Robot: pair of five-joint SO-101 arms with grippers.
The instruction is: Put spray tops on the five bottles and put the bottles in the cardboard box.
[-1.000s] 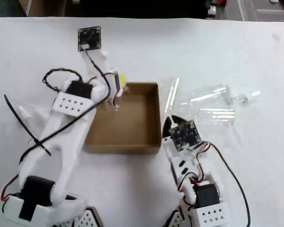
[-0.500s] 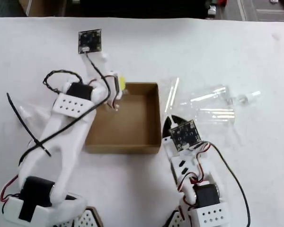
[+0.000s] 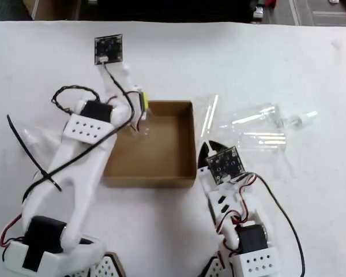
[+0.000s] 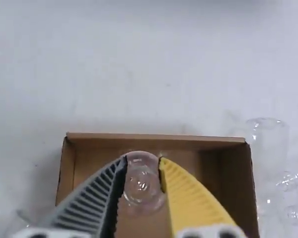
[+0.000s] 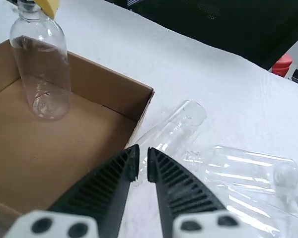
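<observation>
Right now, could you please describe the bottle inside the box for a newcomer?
Find the cardboard box between the arms. At its far edge a clear bottle is held upright at its top by the left arm's jaws; the other bottles lie flat outside.

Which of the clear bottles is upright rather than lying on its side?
The bottle in the cardboard box, gripped at its neck by the left tool; the other bottles lie flat beside it.

The box [image 3: 150, 180] lies between the two grippers. Its far corner is under the left gripper [image 3: 142, 105], and its right wall is just beside the right gripper [image 3: 206, 149]. Clear bottles [image 3: 256, 124] lie ahead of the right gripper, with a spray top [image 3: 303, 119] beyond them.
</observation>
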